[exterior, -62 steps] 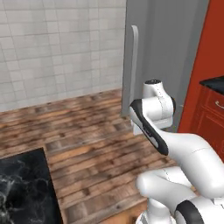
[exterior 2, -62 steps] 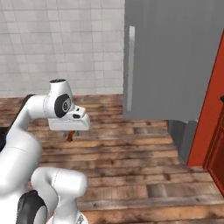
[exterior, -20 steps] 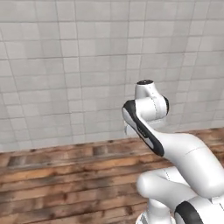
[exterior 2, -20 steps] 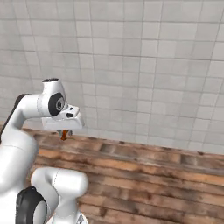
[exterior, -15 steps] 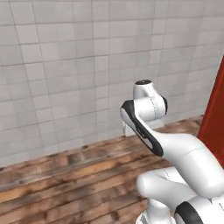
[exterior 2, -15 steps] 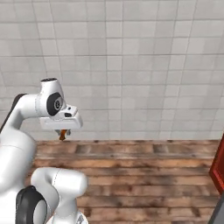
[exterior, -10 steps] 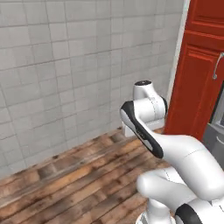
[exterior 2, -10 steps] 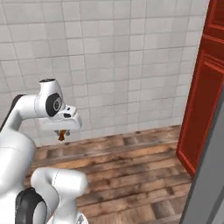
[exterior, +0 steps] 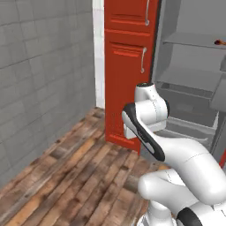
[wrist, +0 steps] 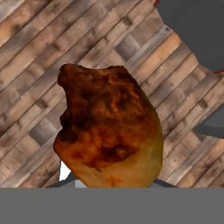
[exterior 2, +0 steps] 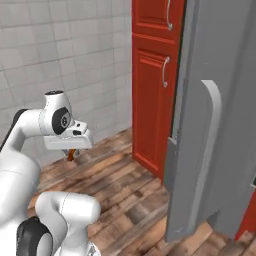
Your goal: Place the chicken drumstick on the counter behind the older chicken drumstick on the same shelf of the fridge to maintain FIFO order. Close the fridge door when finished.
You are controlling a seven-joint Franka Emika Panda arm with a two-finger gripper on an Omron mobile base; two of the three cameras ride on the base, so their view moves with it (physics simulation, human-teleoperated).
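Left base view
Arm: white Franka arm (exterior: 150,119) rises from the lower right, its hand turned away behind the upper links.
Fridge: grey fridge (exterior: 194,79) stands open at the right, just beside the red cabinets (exterior: 128,66).
Shelf: grey shelf (exterior: 194,39) spans the fridge's upper part; a small orange-brown drumstick (exterior: 219,43) lies on it at the frame's right edge.
Drawer: boxy grey drawer (exterior: 190,103) sits lower in the fridge.
Floor: brown wooden planks (exterior: 75,176) run from the tiled wall (exterior: 39,75) to the cabinets.

Right base view
Gripper: gripper (exterior 2: 71,152) hangs below the white hand at the left, pointing down over the floor, its fingers pressed against the chicken drumstick (exterior 2: 72,154), which shows as a small orange-brown bit under the hand.
Fridge door: tall grey fridge door (exterior 2: 200,125) stands swung open at the right, edge toward the camera, with its long vertical bar handle (exterior 2: 210,145) facing out.
Cabinets: red panelled doors with slim metal handles stand between the tiled wall and the fridge door.

Hand view
Chicken drumstick: it looms large in the middle, dark reddish-brown meaty end uppermost, paler orange toward the bottom where the fingers pinch it.
Background: wooden floor planks lie well below; a grey shape, probably part of the fridge, sits in the upper right corner.
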